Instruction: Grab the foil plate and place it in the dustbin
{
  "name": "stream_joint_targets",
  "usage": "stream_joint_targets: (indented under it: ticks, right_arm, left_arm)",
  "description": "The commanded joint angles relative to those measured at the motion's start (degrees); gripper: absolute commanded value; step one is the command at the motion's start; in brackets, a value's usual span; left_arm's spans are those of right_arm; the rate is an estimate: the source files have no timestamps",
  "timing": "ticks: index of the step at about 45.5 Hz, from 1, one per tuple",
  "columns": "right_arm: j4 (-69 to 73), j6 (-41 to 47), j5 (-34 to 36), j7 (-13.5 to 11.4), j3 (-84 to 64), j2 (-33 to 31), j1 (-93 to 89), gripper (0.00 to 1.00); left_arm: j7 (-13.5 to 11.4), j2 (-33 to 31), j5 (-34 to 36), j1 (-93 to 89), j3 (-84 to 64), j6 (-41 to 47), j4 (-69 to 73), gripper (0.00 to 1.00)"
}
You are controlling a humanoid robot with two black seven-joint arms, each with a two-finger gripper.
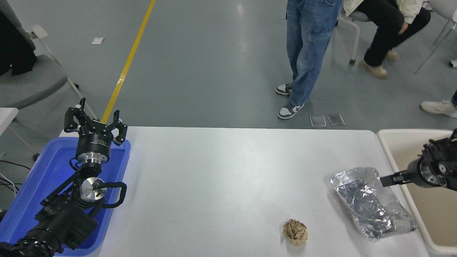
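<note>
The foil plate (pixel 371 203), crinkled shiny silver, lies on the white table near its right edge, slanting toward the front corner. Right beside it stands the beige dustbin (pixel 403 132), with only its left part in view. My right gripper (pixel 388 178) reaches in low from the right edge across the dustbin's rim. Its tip is at the plate's upper right rim, and whether it touches the foil is unclear. My left gripper (pixel 94 123) is parked open over the blue tray at the far left.
A brown crumpled paper ball (pixel 295 232) sits near the table's front edge, left of the plate. The blue tray (pixel 43 178) lies under the left arm. A person in jeans (pixel 305 53) stands beyond the table; another sits at the top right.
</note>
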Motion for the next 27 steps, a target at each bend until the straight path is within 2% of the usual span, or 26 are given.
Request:
stream_joint_targets:
  ticks: [1, 8, 13, 16, 21, 24, 27]
  right_arm:
    - [-3.3, -3.7, -0.8, 0.9, 5.5, 1.5, -8.0, 1.0]
    - [-3.7, -3.7, -0.3, 0.9, 7.6, 2.0, -8.8, 1.0]
    - [-4.2, -3.6, 3.4, 0.9, 8.2, 2.1, -9.3, 1.0]
    - [-5.3, -3.6, 5.3, 0.9, 8.2, 2.6, -9.8, 0.95]
    - [-6.8, -3.7, 7.0, 1.0, 8.4, 3.5, -10.4, 0.68]
    - [-6.9, -3.7, 8.0, 1.2, 8.5, 3.5, -10.6, 0.47]
    - [-6.9, -3.7, 8.2, 1.2, 8.5, 3.5, -10.7, 0.34]
  left_arm:
    - [0.0, 0.0, 0.1, 0.0, 0.0, 0.0, 0.0, 0.99]
    - [0.0, 0.0, 0.0, 0.0, 0.0, 0.0, 0.0, 0.99]
    - [0.0, 0.0, 0.0, 0.0, 0.0, 0.0, 0.0, 0.99]
    - [0.0, 0.0, 0.0, 0.0, 0.0, 0.0, 0.0, 0.99]
    - [0.0, 0.0, 0.1, 0.0, 0.0, 0.0, 0.0, 0.99]
    - [0.0, 0.0, 0.0, 0.0, 0.0, 0.0, 0.0, 0.99]
    - [0.0, 0.0, 0.1, 0.0, 0.0, 0.0, 0.0, 0.99]
